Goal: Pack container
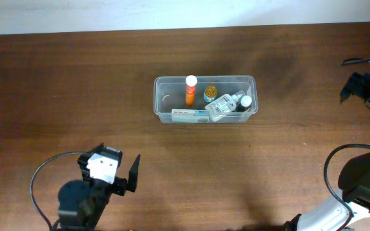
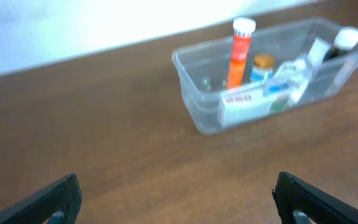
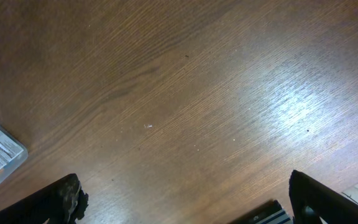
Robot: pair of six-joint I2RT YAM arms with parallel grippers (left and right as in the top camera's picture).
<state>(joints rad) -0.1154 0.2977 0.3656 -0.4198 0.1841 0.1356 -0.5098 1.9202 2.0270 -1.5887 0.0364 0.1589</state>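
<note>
On the table [image 1: 56, 96], centre, toward the far edge: container [image 1: 162, 96], clear colourless rimmed tub, rounded corners, upright, long axis running left–right. Left gripper [image 2: 179, 208], right gripper [image 3: 185, 208]: fingers spread wide, holding nothing.

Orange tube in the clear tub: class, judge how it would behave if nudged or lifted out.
The orange tube stands roughly upright, tall and narrow, so a nudge would probably tip it. Its round body would likely roll if laid on the table. It looks like smooth plastic, so perhaps light and slightly slippery to grip.
</note>
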